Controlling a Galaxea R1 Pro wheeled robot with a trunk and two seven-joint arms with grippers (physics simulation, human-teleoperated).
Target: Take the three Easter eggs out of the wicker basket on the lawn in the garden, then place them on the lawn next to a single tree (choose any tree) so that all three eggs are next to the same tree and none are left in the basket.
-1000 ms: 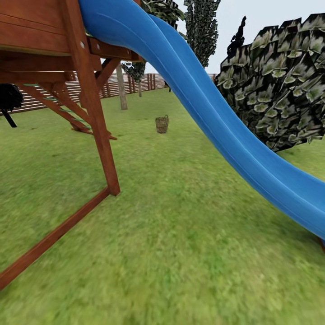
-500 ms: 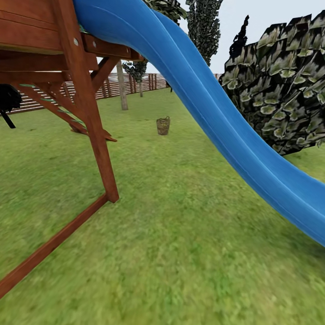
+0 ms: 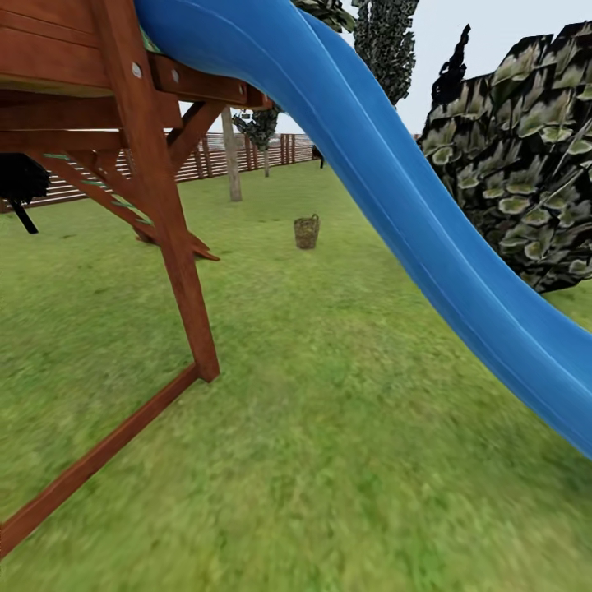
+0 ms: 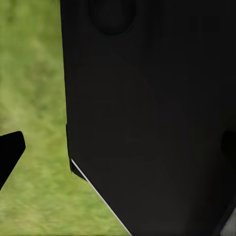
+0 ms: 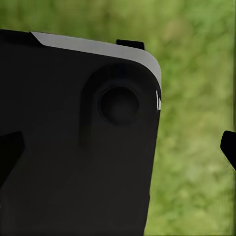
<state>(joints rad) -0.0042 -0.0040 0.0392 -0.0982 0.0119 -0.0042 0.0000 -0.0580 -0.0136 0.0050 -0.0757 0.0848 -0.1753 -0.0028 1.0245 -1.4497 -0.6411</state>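
Observation:
Far off on the lawn (image 3: 345, 427) stands the small brown wicker basket (image 3: 307, 232), between the playset's post and the blue slide. The Easter eggs are hidden inside it or too small to make out from here. Behind the basket to the left rises a grey-brown tree (image 3: 233, 156) trunk, in front of the garden's slatted fence (image 3: 271, 151). In the left wrist view my left gripper (image 4: 118, 147) is open over grass, with a dark part of the robot's body behind it. My right gripper (image 5: 118, 147) is open the same way, holding nothing.
A wooden playset post (image 3: 168, 222) and its ground beam (image 3: 99, 456) stand close at the left. The blue slide (image 3: 427, 230) sweeps down across the right. A large leafy bush (image 3: 526, 148) sits behind the slide. Open grass runs between post and slide toward the basket.
The whole head view has shifted as the camera moved: the basket, the tree and the fence now sit slightly further right and lower. Nothing in the scene itself has moved.

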